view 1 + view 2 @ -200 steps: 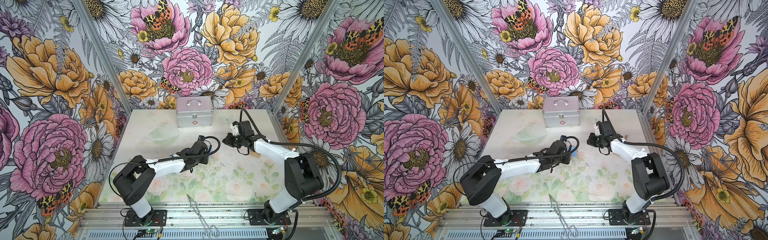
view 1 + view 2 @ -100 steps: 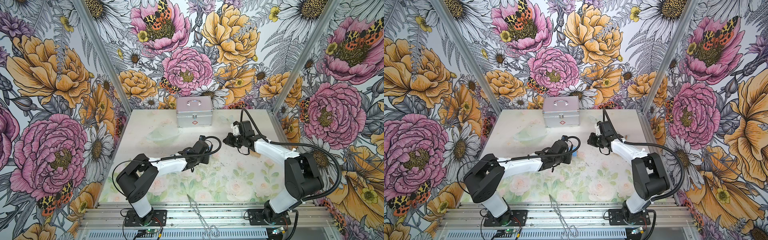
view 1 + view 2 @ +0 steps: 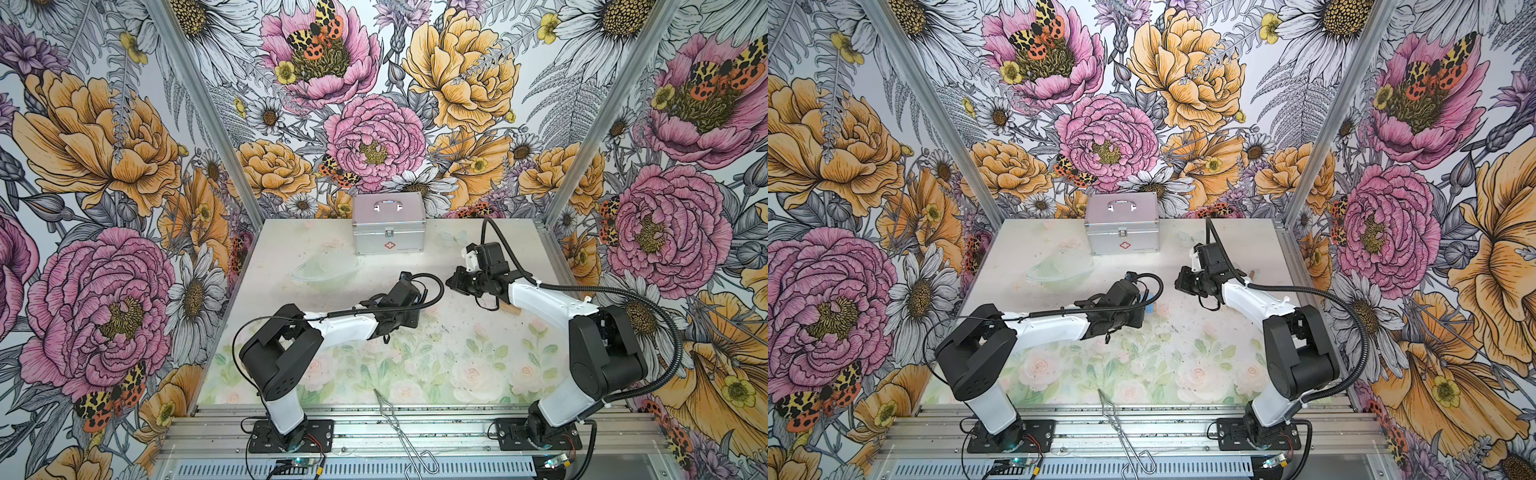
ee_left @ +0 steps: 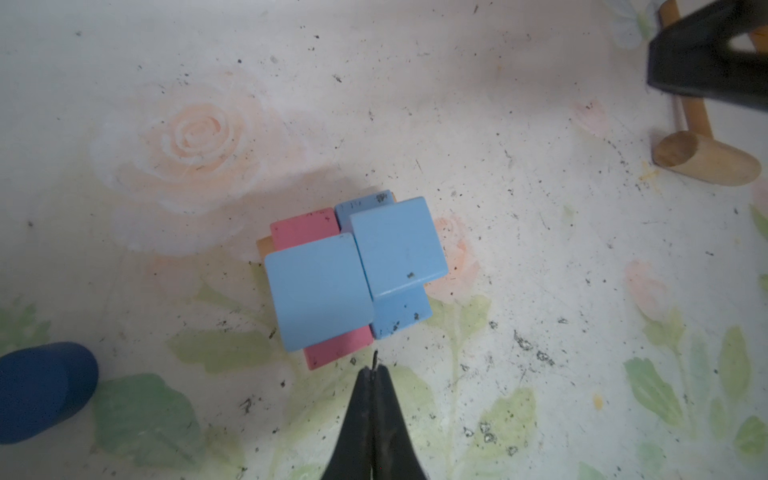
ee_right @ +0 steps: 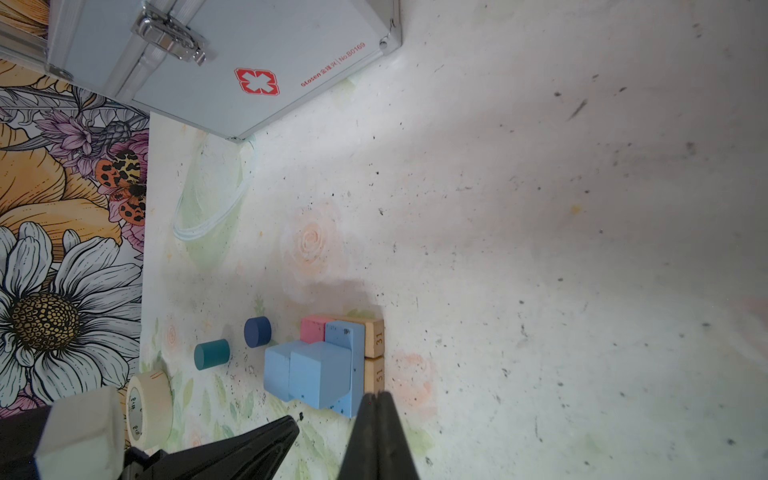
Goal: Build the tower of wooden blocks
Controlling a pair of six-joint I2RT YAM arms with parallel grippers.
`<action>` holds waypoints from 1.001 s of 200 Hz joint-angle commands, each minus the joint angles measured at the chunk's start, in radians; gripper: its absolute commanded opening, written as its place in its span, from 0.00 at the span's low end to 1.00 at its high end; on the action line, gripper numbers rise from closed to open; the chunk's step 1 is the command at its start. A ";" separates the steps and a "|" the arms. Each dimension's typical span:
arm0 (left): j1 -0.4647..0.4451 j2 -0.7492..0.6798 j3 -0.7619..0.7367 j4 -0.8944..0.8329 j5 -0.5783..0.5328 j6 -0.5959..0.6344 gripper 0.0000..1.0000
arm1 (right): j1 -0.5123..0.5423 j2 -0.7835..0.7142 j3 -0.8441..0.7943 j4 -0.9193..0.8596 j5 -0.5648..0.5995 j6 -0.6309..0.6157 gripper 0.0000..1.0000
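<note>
The tower (image 5: 316, 374) has two light blue cubes (image 4: 320, 291), two slabs (image 4: 301, 228) and two tan planks (image 5: 377, 345). Two cylinders (image 5: 257, 331) sit near it. The left end effector (image 4: 374, 374) and right end effector (image 5: 376, 399), pressed together and empty, are just beside it.

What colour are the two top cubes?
Light blue; the cubes show best in the left wrist view.

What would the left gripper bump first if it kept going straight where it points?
Most likely the pink slab, just ahead of the shut left gripper; how high the tip sits is unclear.
</note>
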 commanded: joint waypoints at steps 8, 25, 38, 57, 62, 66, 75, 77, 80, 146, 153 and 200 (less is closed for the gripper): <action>-0.009 0.025 0.035 -0.014 -0.025 -0.011 0.00 | -0.008 -0.040 -0.008 0.031 -0.002 0.007 0.00; -0.009 0.030 0.039 -0.019 -0.029 -0.010 0.00 | -0.010 -0.040 -0.011 0.030 -0.002 0.007 0.00; -0.007 0.033 0.043 -0.022 -0.030 -0.010 0.00 | -0.009 -0.042 -0.013 0.029 -0.002 0.008 0.00; -0.008 0.037 0.046 -0.026 -0.033 -0.010 0.00 | -0.011 -0.043 -0.015 0.032 -0.003 0.009 0.00; -0.007 0.037 0.046 -0.026 -0.033 -0.009 0.00 | -0.011 -0.042 -0.015 0.033 -0.002 0.010 0.00; -0.007 0.037 0.047 -0.027 -0.034 -0.011 0.00 | -0.011 -0.041 -0.015 0.034 -0.003 0.009 0.00; -0.007 0.039 0.049 -0.027 -0.036 -0.010 0.00 | -0.011 -0.041 -0.016 0.034 -0.004 0.010 0.00; -0.006 0.039 0.049 -0.028 -0.035 -0.010 0.00 | -0.011 -0.041 -0.016 0.033 -0.004 0.010 0.00; -0.006 0.040 0.049 -0.028 -0.036 -0.009 0.00 | -0.011 -0.043 -0.016 0.034 -0.004 0.011 0.00; -0.004 0.051 0.057 -0.033 -0.043 -0.012 0.00 | -0.012 -0.041 -0.018 0.039 -0.005 0.012 0.00; -0.004 0.051 0.058 -0.033 -0.044 -0.012 0.00 | -0.012 -0.039 -0.019 0.038 -0.006 0.012 0.00; -0.003 0.056 0.060 -0.035 -0.049 -0.015 0.00 | -0.014 -0.037 -0.019 0.041 -0.006 0.014 0.00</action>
